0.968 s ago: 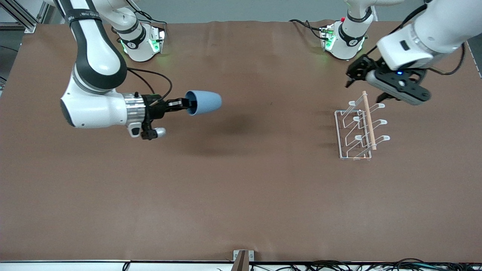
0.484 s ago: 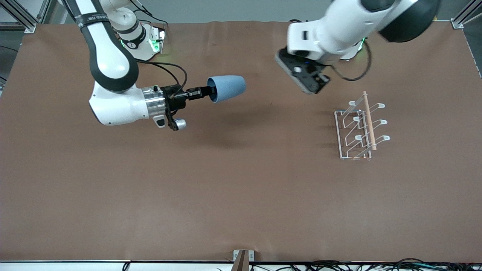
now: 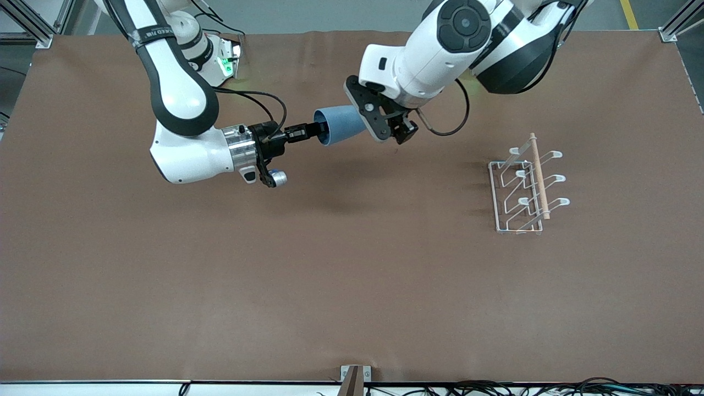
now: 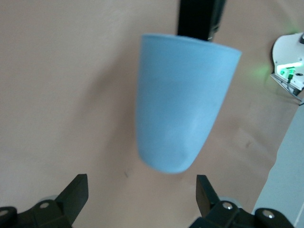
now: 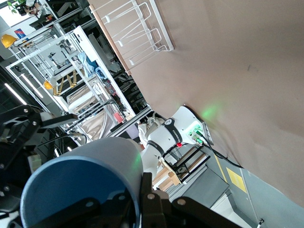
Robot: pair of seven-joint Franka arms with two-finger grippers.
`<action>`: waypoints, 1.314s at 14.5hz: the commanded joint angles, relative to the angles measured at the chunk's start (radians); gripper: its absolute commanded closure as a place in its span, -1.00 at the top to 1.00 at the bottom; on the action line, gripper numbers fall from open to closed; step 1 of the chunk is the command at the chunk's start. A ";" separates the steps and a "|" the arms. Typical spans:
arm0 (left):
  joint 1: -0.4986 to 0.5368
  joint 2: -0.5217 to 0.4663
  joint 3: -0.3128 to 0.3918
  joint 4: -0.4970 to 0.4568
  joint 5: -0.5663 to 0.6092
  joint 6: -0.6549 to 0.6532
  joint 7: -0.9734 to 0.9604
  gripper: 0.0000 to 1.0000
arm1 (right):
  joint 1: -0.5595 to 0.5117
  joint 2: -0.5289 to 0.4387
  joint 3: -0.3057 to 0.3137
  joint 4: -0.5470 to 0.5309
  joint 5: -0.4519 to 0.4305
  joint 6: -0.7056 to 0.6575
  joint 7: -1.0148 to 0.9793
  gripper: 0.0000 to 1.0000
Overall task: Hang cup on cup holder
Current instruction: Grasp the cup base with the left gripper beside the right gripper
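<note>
The light-blue cup point(image 3: 341, 124) hangs in the air on its side, over the table's middle near the robots' bases. My right gripper point(image 3: 315, 131) is shut on its rim, one finger inside, as the right wrist view shows point(image 5: 142, 192) with the cup point(image 5: 85, 180). My left gripper point(image 3: 388, 125) is open at the cup's closed end. In the left wrist view the cup point(image 4: 183, 104) sits just ahead of the spread left gripper point(image 4: 141, 195), apart from both fingers. The white wire cup holder point(image 3: 522, 190) with its wooden rod stands empty toward the left arm's end, also seen in the right wrist view point(image 5: 137, 33).
The brown table point(image 3: 352, 286) is bare around the rack and between it and the front camera. The two arm bases point(image 3: 209, 60) stand along the table's edge by the robots. A small bracket point(image 3: 355, 377) sits at the edge nearest the front camera.
My left arm swung from over the cup holder to the cup's closed end. My right arm carried the cup toward the left arm's end of the table.
</note>
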 commanded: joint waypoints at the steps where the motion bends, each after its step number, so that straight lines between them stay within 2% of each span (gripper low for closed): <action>1: -0.010 0.037 -0.035 0.023 -0.013 0.032 0.027 1.00 | 0.006 -0.017 -0.007 -0.023 0.029 -0.002 0.007 -0.99; 4: -0.025 0.086 -0.058 0.025 -0.011 0.073 0.050 1.00 | 0.007 -0.019 -0.007 -0.023 0.031 -0.002 0.007 -0.99; 8: -0.025 0.134 -0.069 0.025 -0.013 0.193 0.079 0.98 | 0.007 -0.020 -0.007 -0.023 0.029 -0.001 0.007 -0.99; 9: -0.024 0.139 -0.078 0.026 -0.013 0.219 0.087 0.83 | 0.007 -0.020 -0.007 -0.025 0.031 0.001 0.006 -0.99; 10: -0.018 0.140 -0.078 0.026 -0.016 0.233 0.111 0.59 | 0.012 -0.020 -0.007 -0.025 0.031 0.002 0.006 -0.99; 11: -0.008 0.142 -0.078 0.026 -0.030 0.235 0.126 0.19 | 0.014 -0.020 -0.007 -0.025 0.031 0.002 0.007 -0.99; 12: -0.004 0.139 -0.078 0.025 -0.059 0.235 0.131 0.00 | 0.014 -0.020 -0.007 -0.025 0.031 0.002 0.007 -0.99; 17: 0.001 0.125 -0.078 0.026 -0.067 0.227 0.131 -0.38 | 0.014 -0.020 -0.007 -0.023 0.031 0.003 0.006 -0.95; 18: 0.007 0.122 -0.078 0.026 -0.062 0.218 0.127 -0.46 | 0.014 -0.020 -0.009 -0.022 0.031 -0.001 0.009 -0.19; 19: 0.015 0.113 -0.076 0.026 -0.058 0.189 0.128 -0.46 | 0.014 -0.020 -0.012 -0.023 0.028 0.001 0.016 0.99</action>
